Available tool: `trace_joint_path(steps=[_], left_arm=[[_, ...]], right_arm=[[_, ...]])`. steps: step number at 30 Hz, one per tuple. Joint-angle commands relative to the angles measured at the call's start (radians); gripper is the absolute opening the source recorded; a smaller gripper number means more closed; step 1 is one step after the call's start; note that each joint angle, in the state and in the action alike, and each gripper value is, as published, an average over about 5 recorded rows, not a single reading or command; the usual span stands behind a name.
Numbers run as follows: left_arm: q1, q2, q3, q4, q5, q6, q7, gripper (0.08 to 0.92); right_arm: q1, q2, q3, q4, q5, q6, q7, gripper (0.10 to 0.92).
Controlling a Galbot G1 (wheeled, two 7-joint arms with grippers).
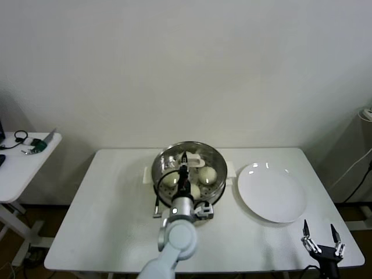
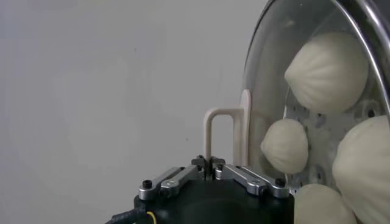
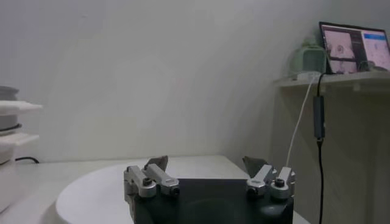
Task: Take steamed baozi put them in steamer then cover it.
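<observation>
Looking down from the head, your left gripper (image 1: 183, 158) pinches the lid handle (image 1: 187, 156) over the steamer (image 1: 189, 168), baozi (image 1: 207, 174) already inside. Its wrist view shows jaws closed on that handle (image 2: 214, 131), lid (image 2: 317, 91) seated. Your right gripper (image 3: 207, 173) waits open beside the plate (image 1: 272, 192).

The steamer (image 1: 189, 168) sat in the middle of the table, a shiny steel pot on a white base, with a clear glass lid (image 2: 268, 73) already on top. Through the glass you could see the baozi (image 2: 329, 72) inside, smooth cream-white buns packed close on the holed tray. The lid's pale loop handle (image 2: 218, 131) stood right in front of the left gripper (image 2: 211, 163), pinched between its fingers.
</observation>
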Motion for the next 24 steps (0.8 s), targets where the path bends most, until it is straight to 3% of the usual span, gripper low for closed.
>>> trace_joint_path(steps=[1,11,18,24], left_arm=[[0.006,0.045,0.004,-0.032,-0.059,-0.003,-0.008,0.18],[0.033,0.131,0.067,-0.254,-0.248,0.032,0.061,0.476],[0.076,0.213,0.05,-0.404,-0.516,-0.003,-0.051,0.684],[0.21,0.337,-0.156,-0.475,-0.871,-0.171,-0.17,0.812]], right_arm=[[0.001,-0.001,0.0,-0.003,0.001,-0.004,-0.01,0.823],[0.0,-0.003,-0.004,-0.004,0.002,-0.016,-0.021,0.823],[0.003,-0.001,-0.013,-0.005,0.008,-0.026,-0.018,0.823],[-0.009,-0.002,-0.012,0.009,0.013,-0.002,-0.03,0.823]])
